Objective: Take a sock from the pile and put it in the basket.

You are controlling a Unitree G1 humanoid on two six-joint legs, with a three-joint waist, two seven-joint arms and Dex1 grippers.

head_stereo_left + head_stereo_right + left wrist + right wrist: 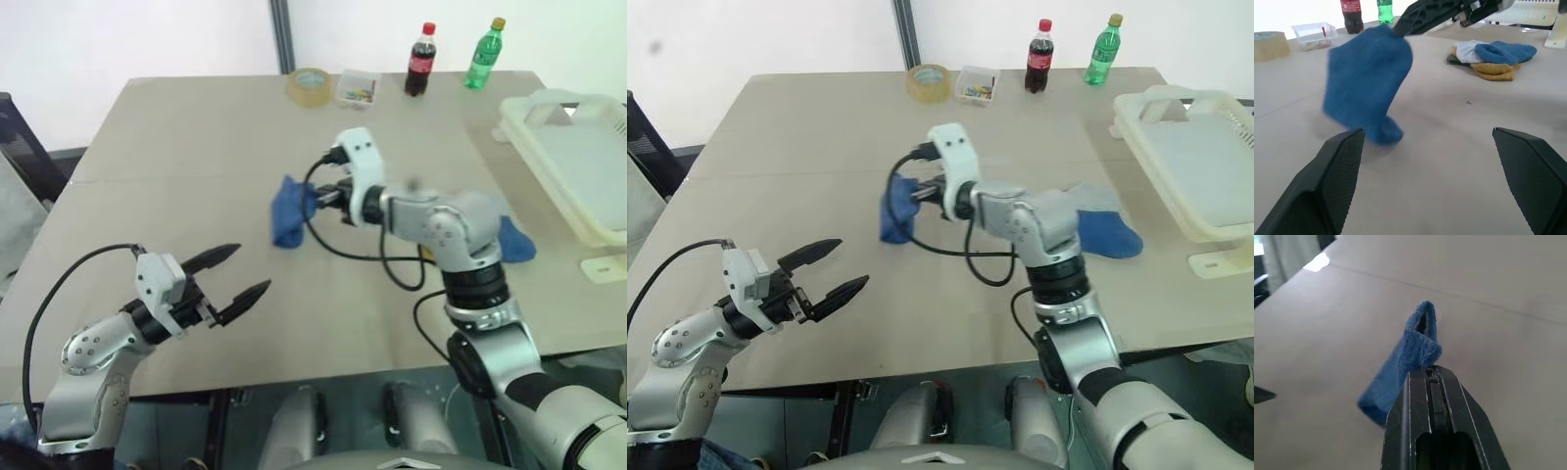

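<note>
Your right claw (1426,366) is clamped shut on a royal blue sock (291,211), gripping it by one folded edge so the rest hangs down toward the desk (196,147). In the left wrist view the lower end of the sock looks to be at or just above the desk surface; you cannot tell for sure whether it touches. The claw points toward your left, over the middle of the desk.

Your left claw (230,273) hangs near the desk's near-left edge with its two black fingers (1337,169) spread wide and nothing between them. It points toward the hanging sock, which is near but apart from it.

The pile (1493,58) lies on the desk to the right of your right forearm, between the arm and the basket. You can see a blue sock on top, with light grey, mustard yellow and a dark edge beneath it. The cream-white slotted basket (573,162) stands at the far-right side of the desk, well apart from the held sock.

Along the far edge of the desk stand a roll of tape (310,85), a small clear box (357,88) with coloured bits inside, a cola bottle (421,61) with a red cap, and a green bottle (484,54) with a yellow cap.
</note>
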